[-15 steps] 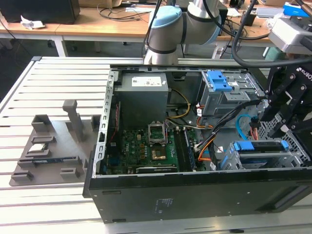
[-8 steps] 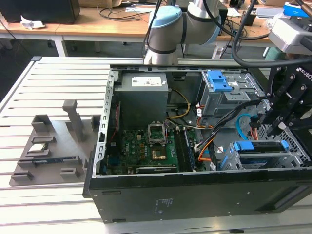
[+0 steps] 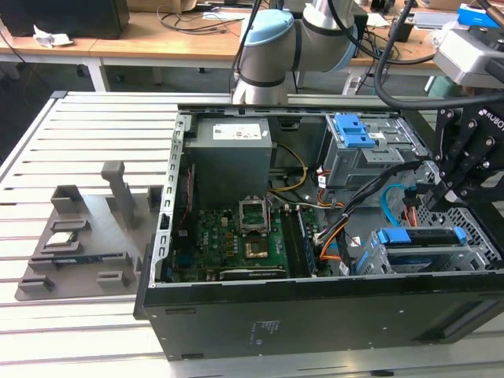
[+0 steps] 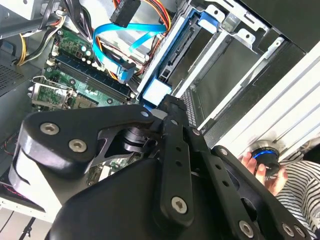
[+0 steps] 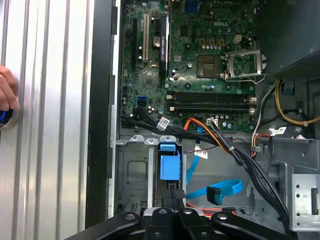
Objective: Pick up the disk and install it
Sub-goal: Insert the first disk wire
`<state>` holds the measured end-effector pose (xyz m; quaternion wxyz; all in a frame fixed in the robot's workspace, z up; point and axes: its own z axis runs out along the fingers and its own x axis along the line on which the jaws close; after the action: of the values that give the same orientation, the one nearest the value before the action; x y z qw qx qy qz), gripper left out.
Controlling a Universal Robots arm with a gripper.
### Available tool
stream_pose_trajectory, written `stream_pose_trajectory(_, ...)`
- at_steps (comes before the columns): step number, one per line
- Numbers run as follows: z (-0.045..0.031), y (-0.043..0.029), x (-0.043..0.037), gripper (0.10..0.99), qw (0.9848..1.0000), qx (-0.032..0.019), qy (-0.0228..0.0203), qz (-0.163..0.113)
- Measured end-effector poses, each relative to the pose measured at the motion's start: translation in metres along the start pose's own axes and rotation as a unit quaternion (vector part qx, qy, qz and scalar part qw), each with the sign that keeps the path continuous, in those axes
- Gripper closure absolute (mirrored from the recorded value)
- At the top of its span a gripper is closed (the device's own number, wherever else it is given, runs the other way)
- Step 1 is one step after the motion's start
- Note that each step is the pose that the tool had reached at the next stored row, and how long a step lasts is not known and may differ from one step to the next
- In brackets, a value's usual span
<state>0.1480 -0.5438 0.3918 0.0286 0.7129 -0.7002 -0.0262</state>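
The disk [image 3: 417, 236], with its bright blue bracket, stands on edge in the metal drive cage [image 3: 472, 244] at the open computer case's corner on the exterior view's right. In both wrist views I see it edge-on, the blue bracket [image 5: 169, 165] [image 4: 159, 91] facing the camera. My gripper [image 3: 431, 191] hangs just above it, fingers drawn together and shut. The fingertips [image 5: 176, 195] [image 4: 169, 102] sit clear of the bracket's end. They do not touch it.
The case lies open on a slatted metal table [image 3: 87, 134]. Inside are the motherboard [image 3: 236, 236], power supply [image 3: 232, 150], an upper bay with a blue latch [image 3: 353, 130], and loose blue and orange cables [image 5: 215, 190]. A grey fixture [image 3: 87, 228] stands to the exterior view's left. A person's hand [image 4: 260, 167] rests on a blue-ringed button.
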Motion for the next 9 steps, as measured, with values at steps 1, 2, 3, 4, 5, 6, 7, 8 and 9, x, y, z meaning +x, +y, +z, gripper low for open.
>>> stream_pose_trajectory(1,0.0,0.0,0.0,0.98,1.0,0.0,0.0,0.0)
stream_pose_trajectory(2,0.0,0.0,0.0,0.98,1.0,0.0,0.0,0.0)
stream_pose_trajectory(3,0.0,0.0,0.0,0.98,1.0,0.0,0.0,0.0)
stream_pose_trajectory(4,0.0001,-0.0005,-0.0001,0.98,1.0,0.0,-0.0001,0.0)
stream_pose_trajectory(5,-0.0003,-0.0049,-0.0014,0.98,1.0,0.0,0.0002,0.0)
stream_pose_trajectory(6,-0.0006,-0.0078,-0.0028,0.98,1.0,0.0,0.0006,0.0)
stream_pose_trajectory(7,-0.0006,-0.0088,-0.0033,0.98,1.0,0.0,0.0008,0.0)
stream_pose_trajectory(8,-0.0007,-0.0101,-0.0039,0.98,1.0,0.0,0.0013,0.0)
stream_pose_trajectory(9,-0.001,-0.0125,-0.0048,0.98,1.0,0.0,0.002,0.0)
